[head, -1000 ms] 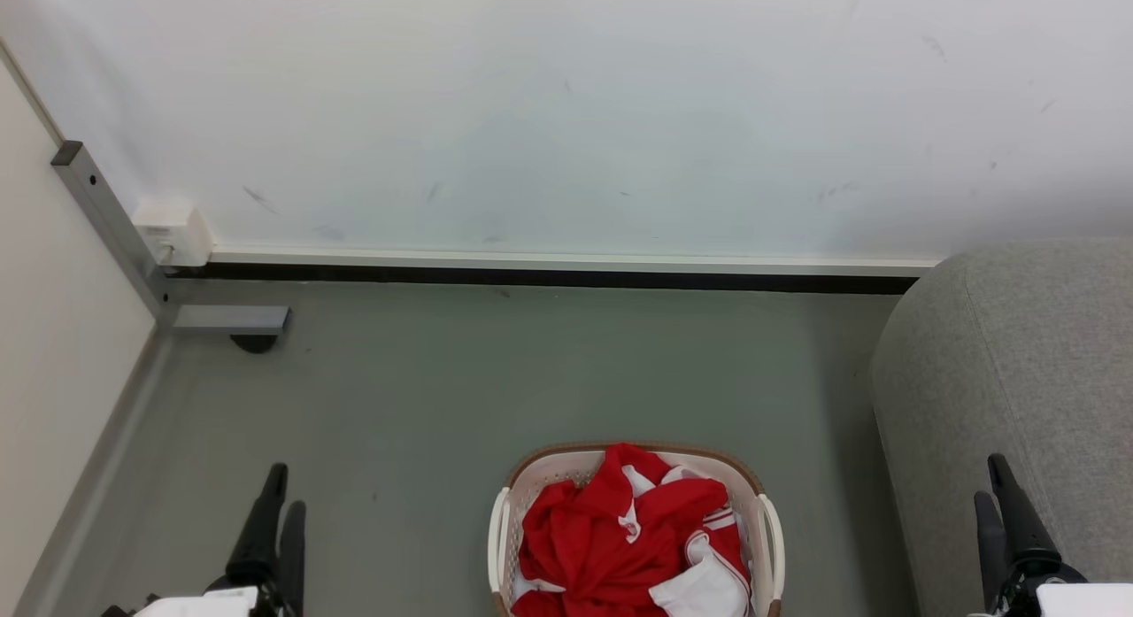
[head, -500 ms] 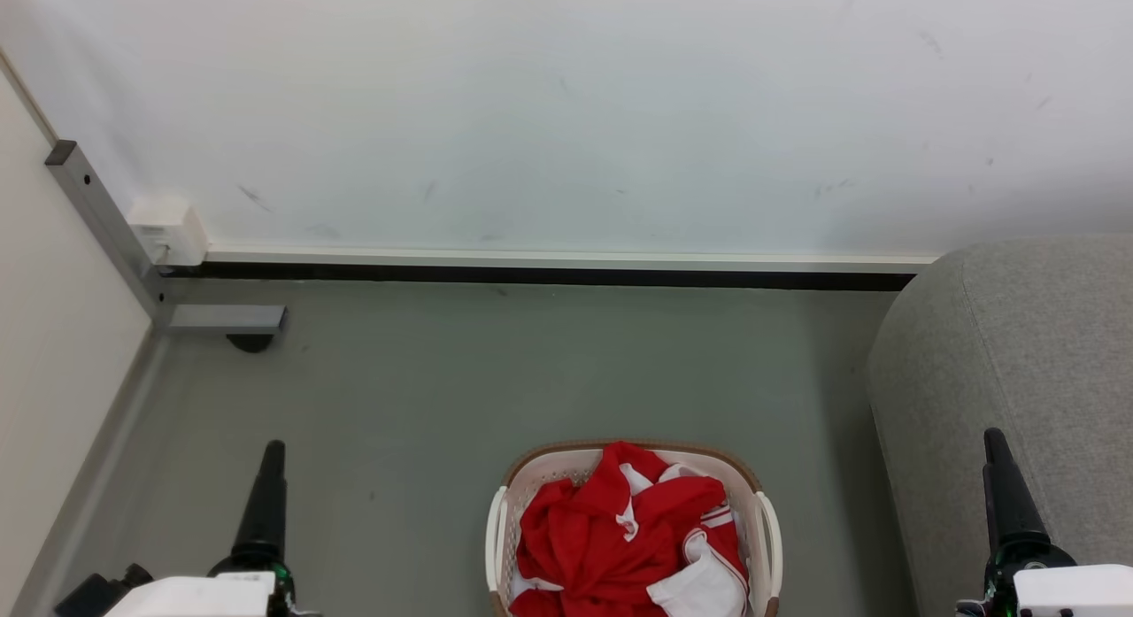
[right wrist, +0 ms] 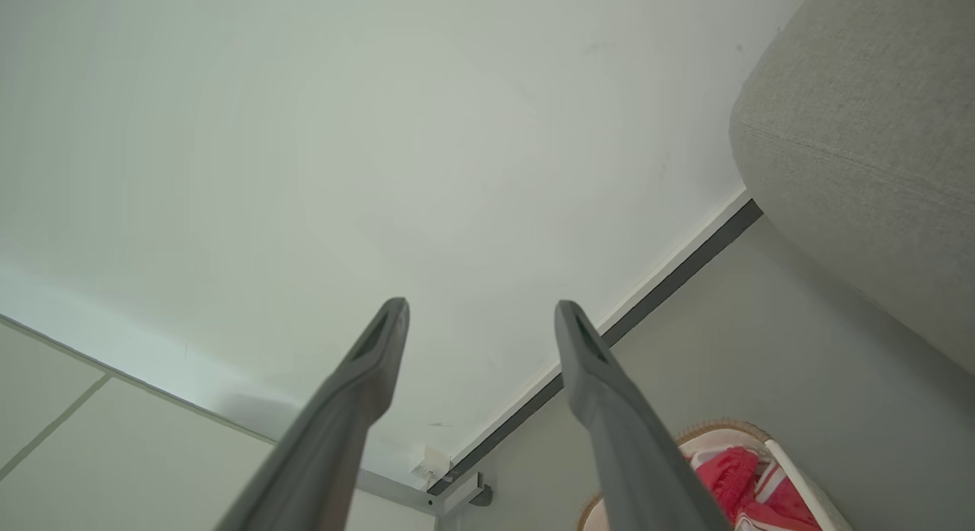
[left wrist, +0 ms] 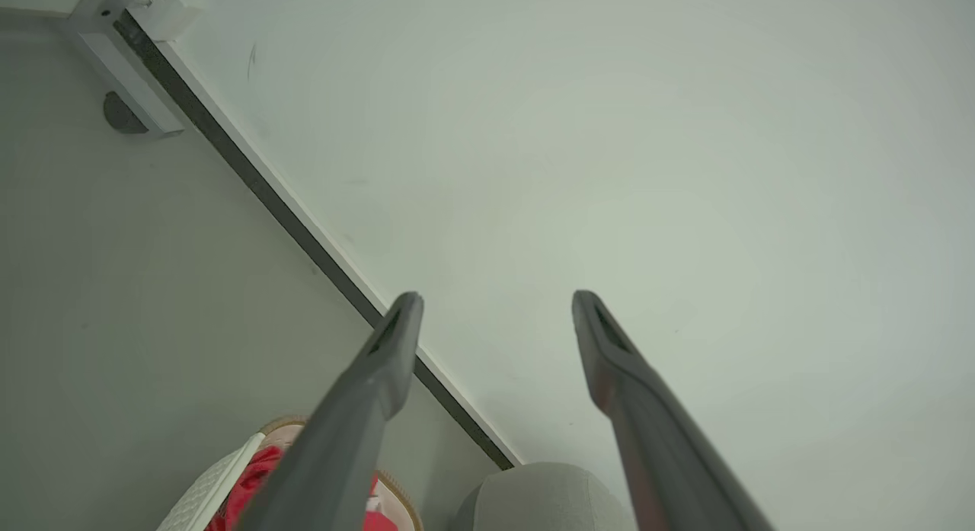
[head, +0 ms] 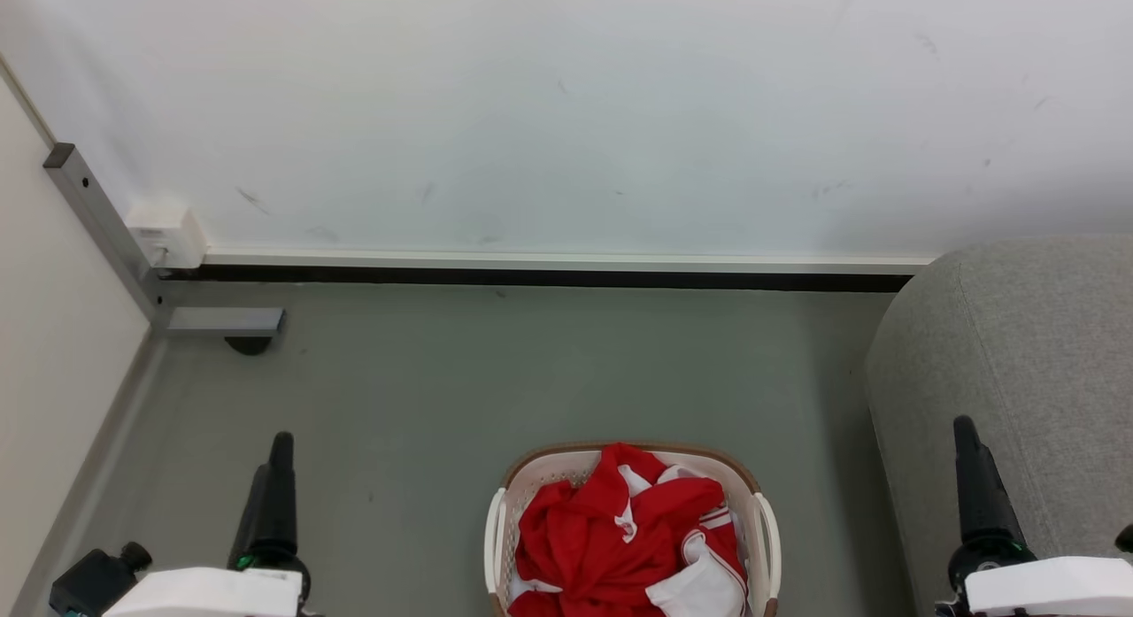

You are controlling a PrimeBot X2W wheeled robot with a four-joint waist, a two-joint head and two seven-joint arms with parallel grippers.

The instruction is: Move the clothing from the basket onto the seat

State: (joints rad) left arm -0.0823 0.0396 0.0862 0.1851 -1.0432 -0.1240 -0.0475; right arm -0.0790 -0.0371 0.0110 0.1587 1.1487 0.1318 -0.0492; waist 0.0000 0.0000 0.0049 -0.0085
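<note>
Clothing move: not begun | seat (head: pixel 1018 351): what you see of it bare, just beside your right gripper (right wrist: pixel 481 310) | basket (head: pixel 768 537): on floor (head: pixel 531 369) between that and your left gripper (left wrist: pixel 495 306) | clothing (head: pixel 593 537): all heaped in basket, every piece left to shift | both grippers: jaws spread wide, empty.

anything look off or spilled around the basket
Nothing stands out. The clothing is bunched up but inside the basket, which sits upright on the floor beside the seat. No spill shows; the wall just has a few faint scuff marks.
</note>
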